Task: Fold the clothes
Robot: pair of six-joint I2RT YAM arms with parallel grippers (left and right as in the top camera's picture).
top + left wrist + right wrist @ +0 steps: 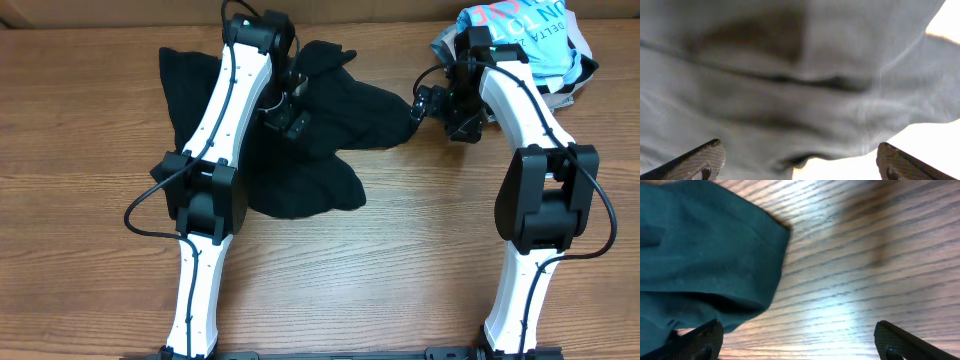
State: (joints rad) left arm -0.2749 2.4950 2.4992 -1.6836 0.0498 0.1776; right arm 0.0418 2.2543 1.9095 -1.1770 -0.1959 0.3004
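A black garment (330,130) lies crumpled on the wooden table (400,260), spread from back left to centre. My left gripper (285,112) hovers over its middle, fingers wide apart; its wrist view is filled with washed-out cloth (790,75). My right gripper (428,105) is open at the garment's right tip; in its wrist view the dark cloth edge (700,255) lies at the left, beside the left finger, with bare wood between the fingers. Nothing is held.
A pile of other clothes, light blue with pink lettering (525,40), sits at the back right corner behind the right arm. The two arm bases stand at the table's front edge.
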